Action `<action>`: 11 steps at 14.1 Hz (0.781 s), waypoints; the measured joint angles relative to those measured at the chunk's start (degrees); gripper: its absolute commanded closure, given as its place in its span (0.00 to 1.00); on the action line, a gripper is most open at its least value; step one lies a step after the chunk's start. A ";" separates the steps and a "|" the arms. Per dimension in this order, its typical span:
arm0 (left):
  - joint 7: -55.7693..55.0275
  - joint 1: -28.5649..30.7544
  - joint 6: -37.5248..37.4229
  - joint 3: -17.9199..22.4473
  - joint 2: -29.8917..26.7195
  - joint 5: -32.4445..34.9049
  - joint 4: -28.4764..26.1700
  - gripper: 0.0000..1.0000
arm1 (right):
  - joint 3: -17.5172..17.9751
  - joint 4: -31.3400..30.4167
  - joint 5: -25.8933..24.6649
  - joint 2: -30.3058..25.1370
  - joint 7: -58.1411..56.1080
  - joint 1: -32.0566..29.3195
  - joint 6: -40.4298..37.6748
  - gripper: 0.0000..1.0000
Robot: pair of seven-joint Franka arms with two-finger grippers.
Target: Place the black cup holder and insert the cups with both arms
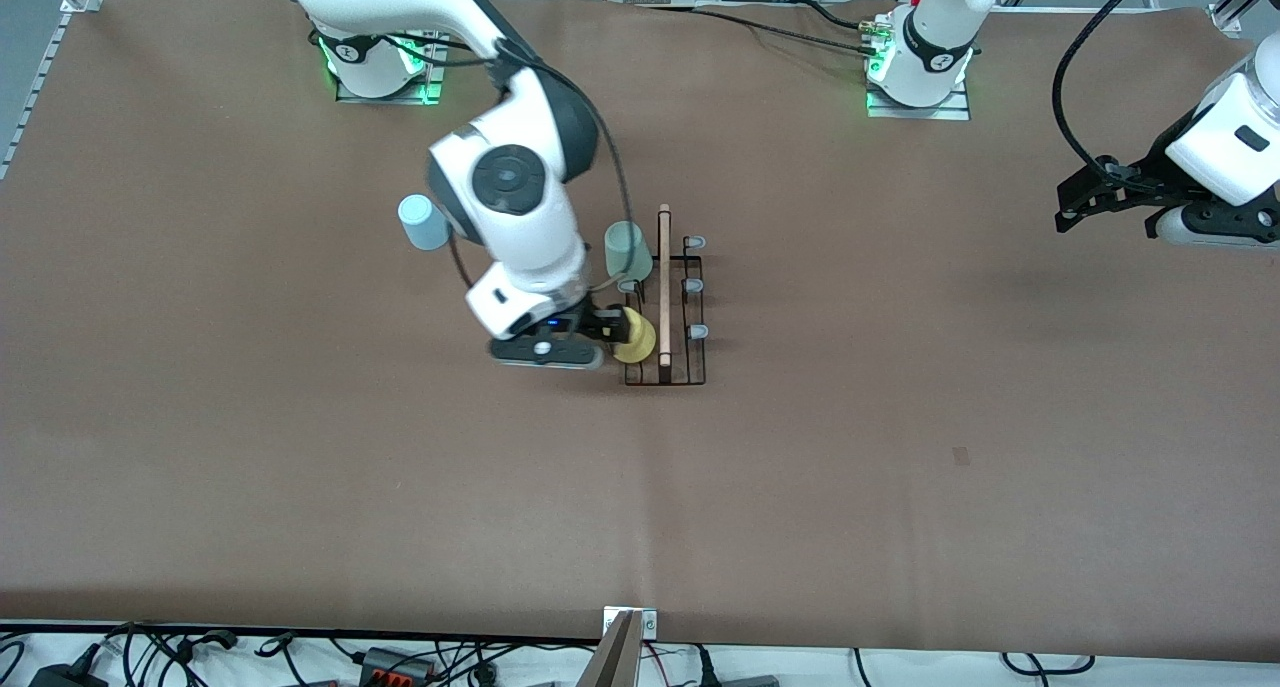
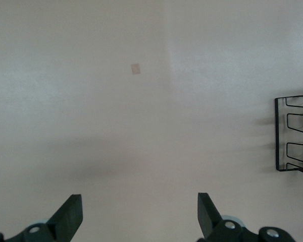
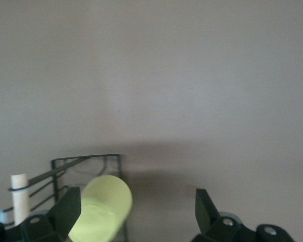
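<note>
Brown desk (image 1: 300, 467) carries the black cup holder (image 1: 667, 307) mid-surface, yellow cup (image 1: 636, 337) on its near prong beside my right end effector (image 1: 612, 327), spread wide and empty; left end effector (image 1: 1080, 202) waits open, well apart.

1. In the front view, the right arm (image 1: 510, 217) hides part of the light blue cup (image 1: 424, 222) from you.
2. The left wrist view cuts the black cup holder (image 2: 294, 133) off at its edge.
3. In the right wrist view, the yellow cup (image 3: 102, 209) appears blurred and runs off the frame.
4. The prong under the yellow cup is hidden from you.
</note>
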 measured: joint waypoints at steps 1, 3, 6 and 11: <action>0.00 0.00 0.00 0.00 0.00 0.00 0.00 0.00 | -0.01 -0.17 0.01 -2.08 -2.02 -1.65 -2.64 0.00; 0.00 0.01 0.00 0.00 0.00 0.00 0.01 0.00 | 0.02 -1.47 0.09 -6.54 -5.95 -5.55 -6.66 0.00; 0.00 0.01 0.00 0.00 0.00 0.00 0.02 0.00 | 0.04 -4.35 0.33 -13.15 -13.15 -11.83 -12.30 0.00; 0.00 0.01 -0.03 0.00 0.00 0.00 0.03 0.00 | -0.02 -5.65 0.98 -22.03 -28.31 -26.32 -23.11 0.00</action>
